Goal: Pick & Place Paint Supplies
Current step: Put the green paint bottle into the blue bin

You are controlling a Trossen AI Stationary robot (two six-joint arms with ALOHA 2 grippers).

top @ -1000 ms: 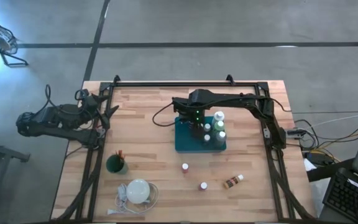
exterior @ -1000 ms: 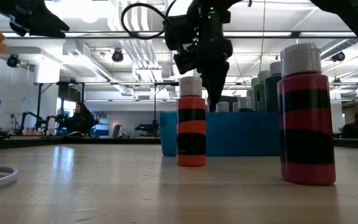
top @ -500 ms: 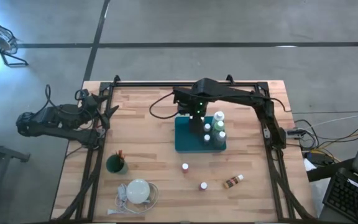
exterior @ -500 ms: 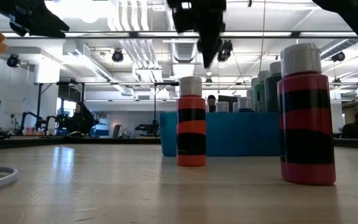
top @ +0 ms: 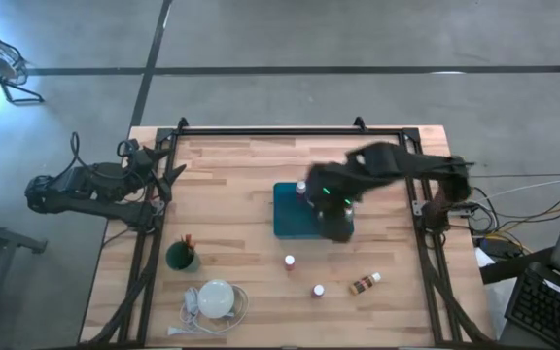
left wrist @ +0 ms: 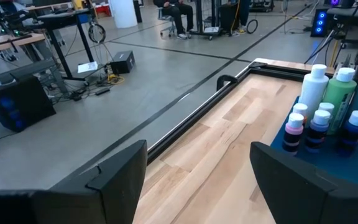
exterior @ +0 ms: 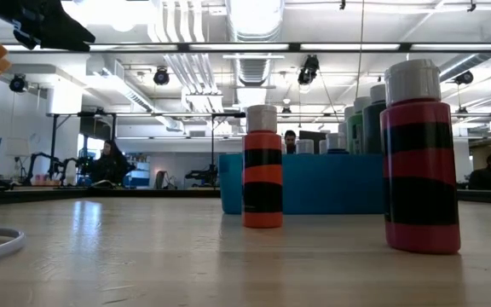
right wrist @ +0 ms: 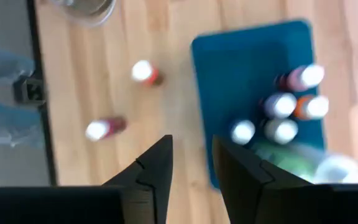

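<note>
The right gripper (right wrist: 191, 163), empty and narrowed, has been lifted from the tray (top: 288, 222) toward 4 o'clock. Another bottle (top: 289, 262) is probably targeted next.

No readable text, label, brand, number or sign was found in any view. The paint bottles (exterior: 420, 158) on the worktop (exterior: 228, 264) carried dark bands that looked like labels, but no letters could be made out on them; those standing in the teal tray (left wrist: 347, 162) showed no legible print either
</note>
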